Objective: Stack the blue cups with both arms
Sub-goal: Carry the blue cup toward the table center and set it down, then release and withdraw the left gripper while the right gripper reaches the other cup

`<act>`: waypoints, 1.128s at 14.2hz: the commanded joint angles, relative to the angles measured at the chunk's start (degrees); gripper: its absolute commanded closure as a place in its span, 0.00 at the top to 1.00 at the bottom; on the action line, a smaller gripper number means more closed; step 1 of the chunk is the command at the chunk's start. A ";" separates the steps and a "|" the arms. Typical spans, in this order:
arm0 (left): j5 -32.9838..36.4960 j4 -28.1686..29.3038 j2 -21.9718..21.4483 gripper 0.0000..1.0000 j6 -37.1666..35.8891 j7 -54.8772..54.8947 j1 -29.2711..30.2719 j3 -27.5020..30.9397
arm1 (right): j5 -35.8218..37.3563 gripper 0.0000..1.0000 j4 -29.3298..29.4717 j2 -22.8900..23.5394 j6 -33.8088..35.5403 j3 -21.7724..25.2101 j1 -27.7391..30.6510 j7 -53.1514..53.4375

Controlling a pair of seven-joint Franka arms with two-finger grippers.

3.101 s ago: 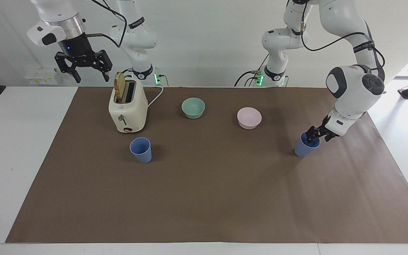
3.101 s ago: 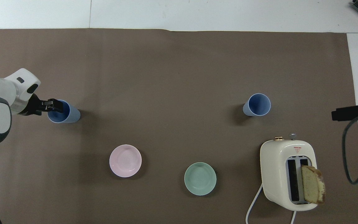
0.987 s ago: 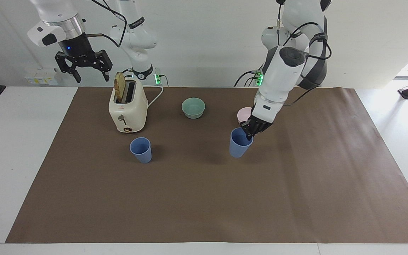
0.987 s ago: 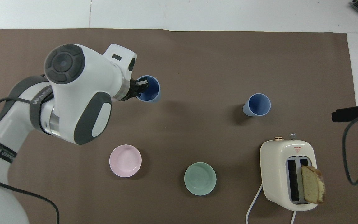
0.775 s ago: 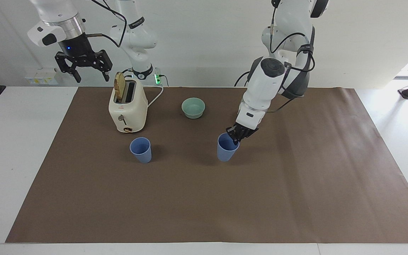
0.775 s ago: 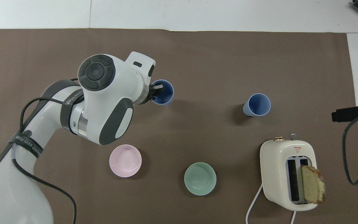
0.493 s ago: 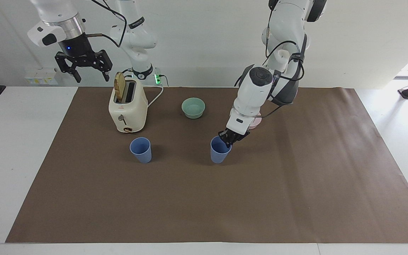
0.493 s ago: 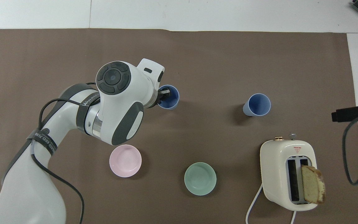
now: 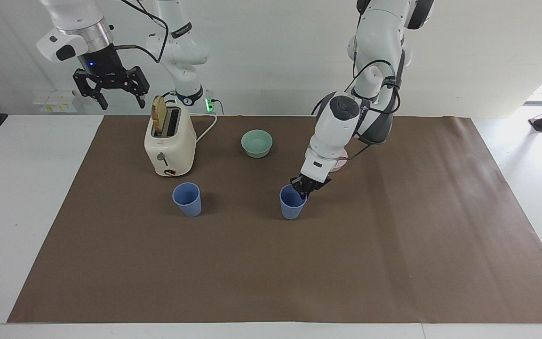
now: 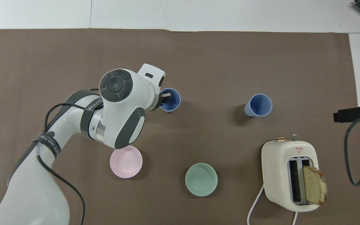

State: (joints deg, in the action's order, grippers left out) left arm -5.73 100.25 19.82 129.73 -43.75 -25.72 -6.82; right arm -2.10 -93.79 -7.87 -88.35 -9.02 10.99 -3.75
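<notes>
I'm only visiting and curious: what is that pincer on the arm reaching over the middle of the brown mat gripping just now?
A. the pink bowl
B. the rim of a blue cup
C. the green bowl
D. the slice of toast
B: the left pincer is shut on the rim of a blue cup, which stands upright on the mat.
</notes>
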 commanded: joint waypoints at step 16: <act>4.85 0.04 -18.94 1.00 -22.93 36.50 16.74 1.81 | -0.19 1.00 -7.71 13.92 -19.30 -0.39 -2.89 -1.00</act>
State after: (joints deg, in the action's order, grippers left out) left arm -1.24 99.15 2.92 109.11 -13.16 -11.89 -4.39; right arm -2.10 -100.02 4.28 -104.94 -9.34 8.48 -3.75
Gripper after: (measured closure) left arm 0.000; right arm 0.000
